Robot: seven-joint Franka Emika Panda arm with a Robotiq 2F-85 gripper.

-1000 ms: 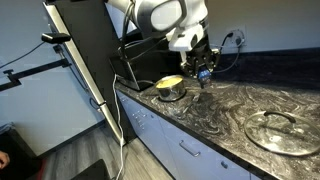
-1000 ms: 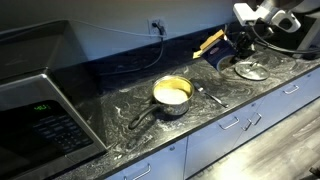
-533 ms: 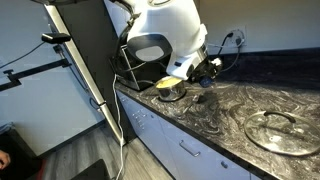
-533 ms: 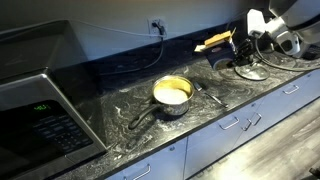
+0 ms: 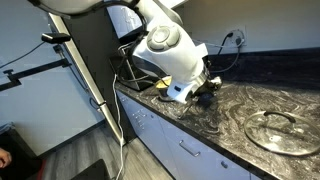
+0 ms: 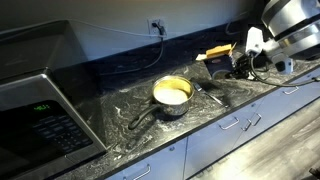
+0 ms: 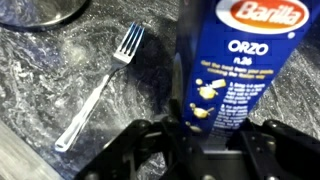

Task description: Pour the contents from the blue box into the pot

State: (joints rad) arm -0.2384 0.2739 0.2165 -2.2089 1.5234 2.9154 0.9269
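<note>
Over the counter [image 7: 50,75], the blue box [image 7: 237,70] sits clamped in the pincer [image 7: 208,142].

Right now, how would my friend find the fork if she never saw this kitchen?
Start at the dark swirly countertop and find the silvery pot with yellow inside. The fork lies flat on the countertop between that pot and the blue box. It is the only thin, shiny thing there with prongs.
</note>
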